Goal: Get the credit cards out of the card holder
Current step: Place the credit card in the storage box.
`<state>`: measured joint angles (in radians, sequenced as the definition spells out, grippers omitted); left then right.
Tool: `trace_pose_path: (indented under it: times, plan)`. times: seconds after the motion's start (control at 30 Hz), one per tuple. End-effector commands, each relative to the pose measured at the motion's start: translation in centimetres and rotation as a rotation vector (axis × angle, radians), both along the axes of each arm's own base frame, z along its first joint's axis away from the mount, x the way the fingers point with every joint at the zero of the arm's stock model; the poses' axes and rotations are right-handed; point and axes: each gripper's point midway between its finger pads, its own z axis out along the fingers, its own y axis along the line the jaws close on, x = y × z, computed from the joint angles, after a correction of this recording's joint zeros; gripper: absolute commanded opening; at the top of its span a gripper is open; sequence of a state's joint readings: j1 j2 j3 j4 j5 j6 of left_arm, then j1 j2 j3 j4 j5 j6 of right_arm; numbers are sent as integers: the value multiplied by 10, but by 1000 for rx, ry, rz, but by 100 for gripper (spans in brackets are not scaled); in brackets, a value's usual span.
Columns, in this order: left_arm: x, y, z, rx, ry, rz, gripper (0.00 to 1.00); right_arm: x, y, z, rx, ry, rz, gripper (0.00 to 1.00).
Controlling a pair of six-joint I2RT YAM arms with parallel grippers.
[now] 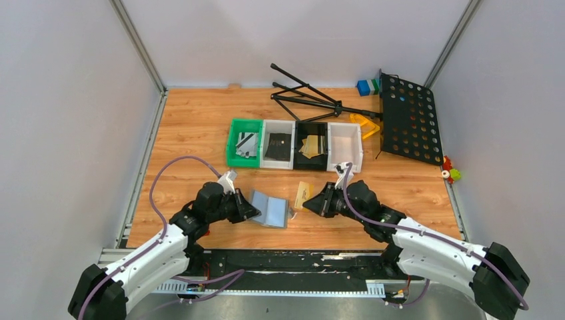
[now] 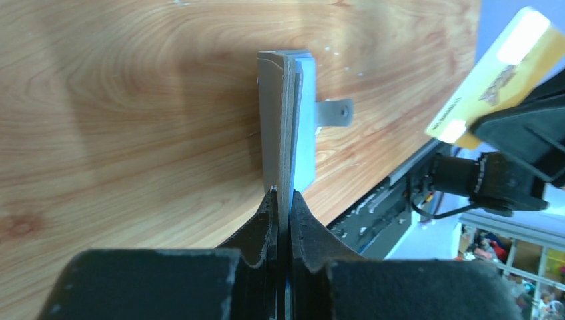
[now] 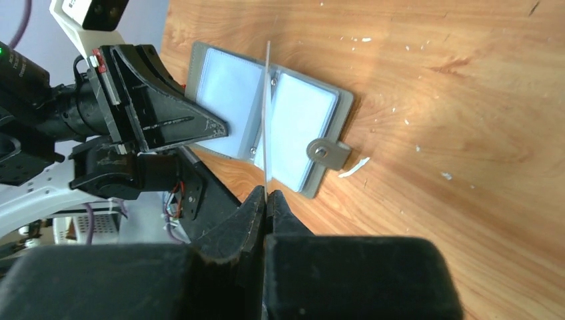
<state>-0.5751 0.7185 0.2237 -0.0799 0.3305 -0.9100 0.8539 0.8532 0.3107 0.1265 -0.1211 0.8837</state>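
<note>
Wood grain runs across the whole surface [image 1: 200,133] from above, and above it, near my bases, the grey card holder [image 1: 270,209] is held open with its pale pockets facing up. My left fingers [image 1: 252,210] are clamped on its left edge, while my right fingers [image 1: 314,199] pinch a gold card [image 1: 304,194] just off the holder's right side, apart from it. Farther back stands a row of trays [image 1: 230,143], green, white, black and white, and the first three hold other credit cards [image 1: 247,143], silvery-grey, black and gold in that order. From my left wrist, my left fingers [image 2: 274,207] are squeezed tight on the card holder [image 2: 288,127], seen edge-on, with its small tab [image 2: 333,112] sticking out to the right; the gold card [image 2: 496,80] hangs tilted at the upper right in my right fingers [image 2: 520,127], off the wood. From my right wrist, my right fingers [image 3: 261,200] are shut on the gold card [image 3: 268,113], which shows only as a thin upright line. Behind that line the card holder [image 3: 303,127] is held open above the wood, its tab [image 3: 328,152] pointing toward me, and my left fingers [image 3: 216,127] grip its far side.
</note>
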Motion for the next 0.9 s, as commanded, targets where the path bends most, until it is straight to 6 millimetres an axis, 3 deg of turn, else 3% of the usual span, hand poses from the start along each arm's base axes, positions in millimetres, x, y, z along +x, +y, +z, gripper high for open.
trace_pose_path:
  times: [0.0, 0.2, 0.53, 0.87]
  plan:
    - [5, 10, -4, 85, -35, 4, 0, 22, 4, 22, -78, -116, -7, 0]
    - [0, 18, -16, 125, -15, 12, 0, 44, 30, 37, -119, -146, 36, 0]
    - [-4, 40, -36, 227, 26, 85, 0, 75, 92, 57, -60, -145, 142, 0]
    - [-9, 46, -41, 239, 22, 94, 0, 93, 129, 40, -44, -104, 208, 0]
